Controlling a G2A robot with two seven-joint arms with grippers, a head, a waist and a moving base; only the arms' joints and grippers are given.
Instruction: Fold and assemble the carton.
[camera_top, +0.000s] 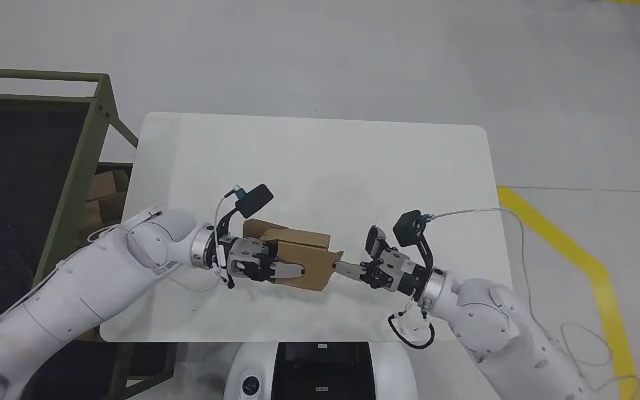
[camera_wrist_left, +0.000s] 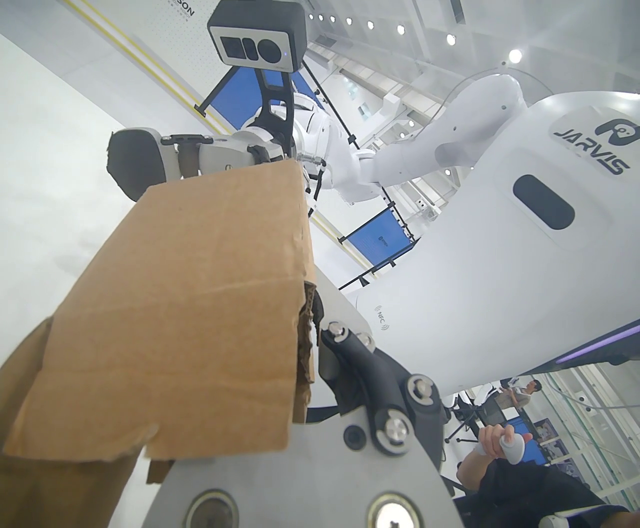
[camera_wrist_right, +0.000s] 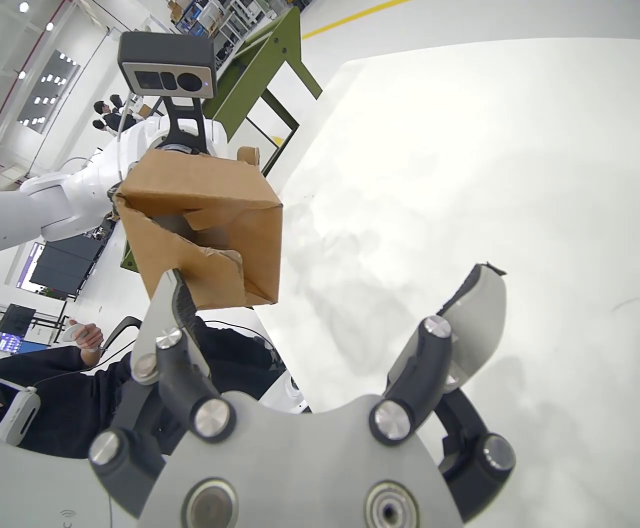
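Left claw (camera_top: 272, 268): clamped on one end of carton (camera_top: 300, 256), seemingly holding it clear of table (camera_top: 400, 170). Right claw (camera_wrist_right: 330, 277): spread wide, gripping nothing. One finger (camera_wrist_right: 175, 300) touching a flap at the open end, opposite the left claw; other finger well apart, over bare tabletop. Between the two claws: carton, half-formed, body squared up, end flaps loose and ragged.

Plain brown corrugated board, matte, creased, torn along some edges. Probably empty and very light. Stiff across panels, weak at the scored folds; likely to crush or skew under a hard pinch. Not slippery: dry paper face should give good purchase. Best taken by a wall edge or corner, close to a crease, not mid-panel. Flaps best pushed near the hinge line; torn edges apt to snag or rip further.
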